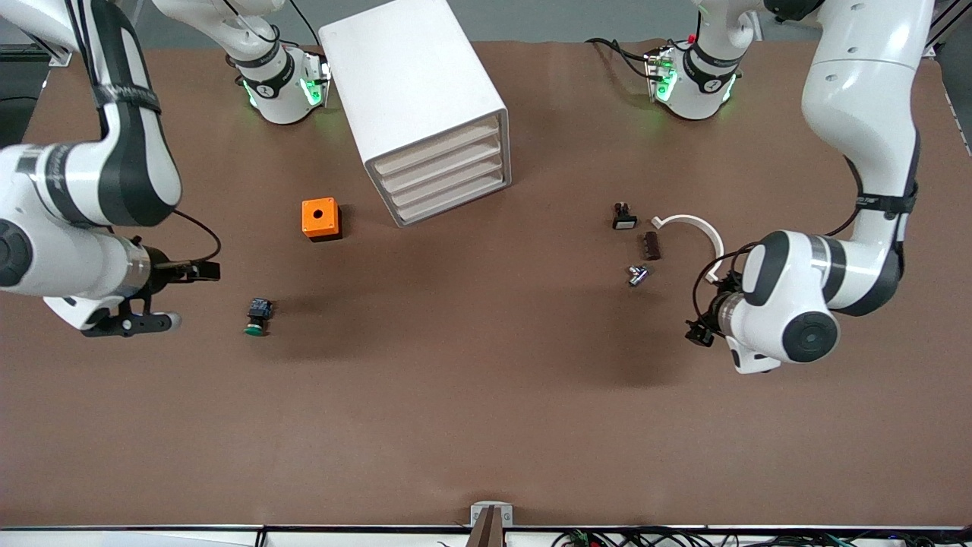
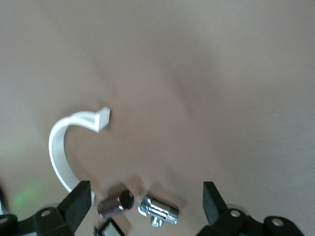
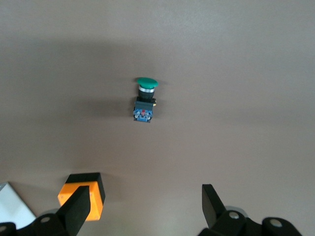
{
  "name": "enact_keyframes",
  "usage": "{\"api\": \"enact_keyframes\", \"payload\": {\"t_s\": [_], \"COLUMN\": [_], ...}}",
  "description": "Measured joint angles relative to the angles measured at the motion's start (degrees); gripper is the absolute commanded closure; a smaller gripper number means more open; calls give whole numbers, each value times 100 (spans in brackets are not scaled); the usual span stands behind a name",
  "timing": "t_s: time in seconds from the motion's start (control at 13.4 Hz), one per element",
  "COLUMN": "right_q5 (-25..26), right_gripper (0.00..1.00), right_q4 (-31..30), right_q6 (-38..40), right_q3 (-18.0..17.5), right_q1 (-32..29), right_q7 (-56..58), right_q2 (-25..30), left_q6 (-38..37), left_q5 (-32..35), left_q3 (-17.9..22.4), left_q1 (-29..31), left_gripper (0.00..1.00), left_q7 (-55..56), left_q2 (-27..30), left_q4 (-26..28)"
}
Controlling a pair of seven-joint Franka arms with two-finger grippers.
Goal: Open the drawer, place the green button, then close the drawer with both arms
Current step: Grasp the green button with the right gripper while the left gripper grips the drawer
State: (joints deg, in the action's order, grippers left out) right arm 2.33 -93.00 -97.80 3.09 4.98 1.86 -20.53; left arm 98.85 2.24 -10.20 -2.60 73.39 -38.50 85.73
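The white cabinet (image 1: pixel 414 91) stands at the table's back middle, its four alike drawers (image 1: pixel 444 176) all shut. The green-capped button (image 1: pixel 257 317) lies on its side on the brown table toward the right arm's end; it also shows in the right wrist view (image 3: pixel 145 100). My right gripper (image 1: pixel 184 296) is open and empty, beside the button, apart from it; in its wrist view (image 3: pixel 146 206) the jaws stand wide. My left gripper (image 1: pixel 703 308) is open and empty over the table by small parts at the left arm's end; its wrist view (image 2: pixel 146 204) shows wide jaws.
An orange cube with a hole (image 1: pixel 321 219) sits between button and cabinet, also in the right wrist view (image 3: pixel 83 195). Near my left gripper lie a white curved clip (image 1: pixel 692 226), a black button with white cap (image 1: pixel 623 216), a dark cylinder (image 1: pixel 651 245) and a metal fitting (image 1: pixel 637 275).
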Motion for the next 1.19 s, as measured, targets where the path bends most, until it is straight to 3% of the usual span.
{"api": "enact_keyframes", "payload": {"t_s": [0.3, 0.67, 0.74, 0.82, 1.12, 1.19], "right_q5": [-34, -106, -127, -182, -512, -575], "right_gripper": [0, 0, 0, 0, 0, 0], "right_q4": [-170, -935, -1108, -1297, -1923, -2049], "right_q6": [-766, -2216, -2473, -2744, -3671, -3859], "right_q3": [36, 34, 32, 30, 25, 22], "right_q1": [-86, -149, -149, -148, -143, -135], "right_q7": [-8, -9, -13, -15, -163, -327], "right_q2": [-582, -852, -852, -853, -852, -852], "left_q6": [-198, -209, -210, -212, -212, -213], "left_q5": [-1379, -2908, -3166, -3444, -4302, -4373], "left_q3": [-33, -38, -39, -38, -39, -41], "left_q1": [-593, -1399, -1471, -1537, -1986, -2126], "left_gripper": [0, 4, 10, 23, 33, 49], "left_q7": [1816, 3948, 4224, 4467, 5342, 5528], "left_q2": [-74, -192, -236, -282, -455, -503], "left_q4": [-1, 1, 2, 2, 3, 4]}}
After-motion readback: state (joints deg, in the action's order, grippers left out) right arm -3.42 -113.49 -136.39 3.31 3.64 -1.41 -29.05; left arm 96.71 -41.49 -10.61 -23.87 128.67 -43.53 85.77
